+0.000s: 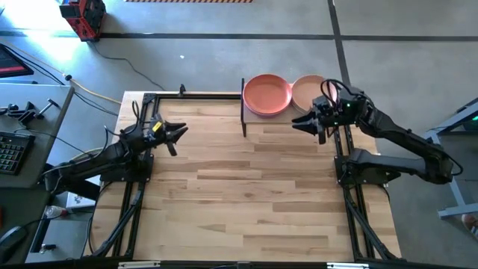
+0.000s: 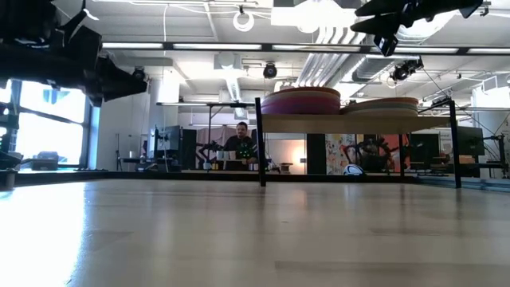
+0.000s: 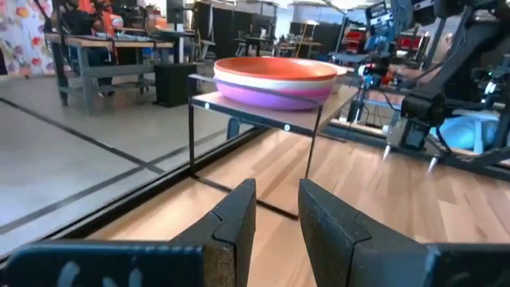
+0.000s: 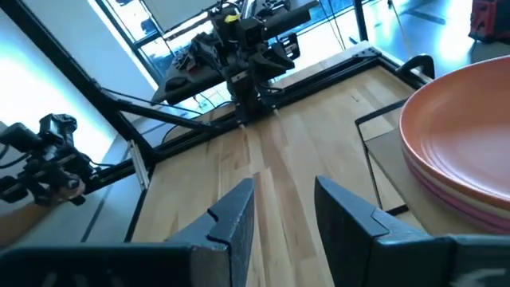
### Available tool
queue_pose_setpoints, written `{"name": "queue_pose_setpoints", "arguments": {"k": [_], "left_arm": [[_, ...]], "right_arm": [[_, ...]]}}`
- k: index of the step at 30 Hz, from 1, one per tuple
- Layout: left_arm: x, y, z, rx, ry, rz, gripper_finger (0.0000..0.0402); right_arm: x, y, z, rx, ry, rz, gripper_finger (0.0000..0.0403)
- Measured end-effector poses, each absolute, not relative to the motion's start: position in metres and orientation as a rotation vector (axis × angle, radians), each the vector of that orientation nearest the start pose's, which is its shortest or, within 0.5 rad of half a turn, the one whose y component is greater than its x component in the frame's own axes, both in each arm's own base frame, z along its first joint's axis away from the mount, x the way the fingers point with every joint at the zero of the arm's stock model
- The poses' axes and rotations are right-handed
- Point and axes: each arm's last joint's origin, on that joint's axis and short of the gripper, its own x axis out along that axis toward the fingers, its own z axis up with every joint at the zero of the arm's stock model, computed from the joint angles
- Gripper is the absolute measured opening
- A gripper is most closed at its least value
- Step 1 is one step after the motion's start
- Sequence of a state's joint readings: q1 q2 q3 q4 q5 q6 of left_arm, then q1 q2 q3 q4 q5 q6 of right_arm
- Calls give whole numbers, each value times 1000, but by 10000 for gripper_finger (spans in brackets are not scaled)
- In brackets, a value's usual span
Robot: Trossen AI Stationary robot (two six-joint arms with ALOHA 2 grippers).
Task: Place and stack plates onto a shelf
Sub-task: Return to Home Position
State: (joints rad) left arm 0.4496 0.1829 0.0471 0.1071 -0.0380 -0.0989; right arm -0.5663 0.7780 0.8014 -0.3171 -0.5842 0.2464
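Observation:
The shelf (image 1: 244, 104) stands at the table's far edge, right of centre, and carries two stacks of plates. The left stack (image 1: 267, 94) has an orange-red plate on top; in the left wrist view the same stack (image 3: 275, 80) shows off-white and purple plates below it. The right stack (image 1: 308, 90) has a peach plate on top. In the low view both stacks (image 2: 301, 100) (image 2: 388, 104) rest on the board (image 2: 351, 122). My right gripper (image 1: 305, 123) hovers open above the shelf's near right part. My left gripper (image 1: 179, 133) hovers open over the table's left side.
Bare wooden tabletop (image 1: 246, 194) spreads from the shelf to the near edge, between the two arms' black frames. In the right wrist view the orange-red plate (image 4: 462, 127) is close on one side and my left arm (image 4: 247, 44) shows farther off. A person (image 2: 241, 143) sits beyond the table.

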Motion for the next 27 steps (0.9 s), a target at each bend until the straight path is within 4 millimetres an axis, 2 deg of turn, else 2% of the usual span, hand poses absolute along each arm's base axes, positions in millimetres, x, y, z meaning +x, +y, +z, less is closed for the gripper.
{"name": "queue_pose_setpoints", "arguments": {"k": [6, 13, 21, 23, 27], "left_arm": [[97, 49, 165, -119, 14, 531, 86], [97, 49, 164, -126, 20, 538, 85], [97, 48, 160, -161, 61, 489, 85], [97, 48, 159, -188, 65, 484, 85], [97, 48, 158, -203, 70, 486, 85]], "right_arm": [[143, -71, 326, 384, 273, 28, 114], [139, -67, 324, 327, 299, 40, 114], [143, -61, 323, 223, 307, 39, 114], [145, -59, 314, 207, 284, 42, 114], [150, -60, 280, 288, 253, -28, 114]]}}
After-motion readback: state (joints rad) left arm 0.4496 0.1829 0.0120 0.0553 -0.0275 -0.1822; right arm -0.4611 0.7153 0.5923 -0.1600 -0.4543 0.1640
